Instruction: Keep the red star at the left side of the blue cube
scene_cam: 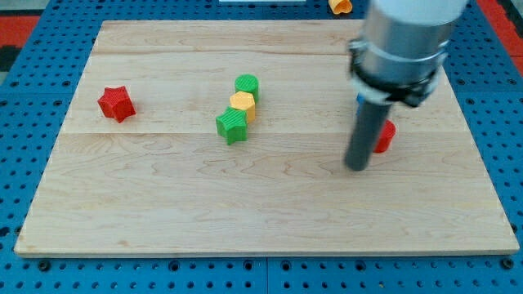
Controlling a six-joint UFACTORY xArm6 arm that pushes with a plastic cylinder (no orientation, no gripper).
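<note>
The red star (116, 103) lies on the wooden board (163, 204) at the view's left. A sliver of a blue block (359, 100) shows at the view's right, mostly hidden behind the arm; its shape cannot be made out. My tip (356, 167) is moving low over the board just below that blue block and beside a red block (385, 136), far to the right of the red star.
A green cylinder (247, 84), a yellow block (242, 104) and a green star (232, 126) form a touching line near the board's middle. An orange object (341, 6) lies off the board at the view's top. Blue pegboard (24, 82) surrounds the board.
</note>
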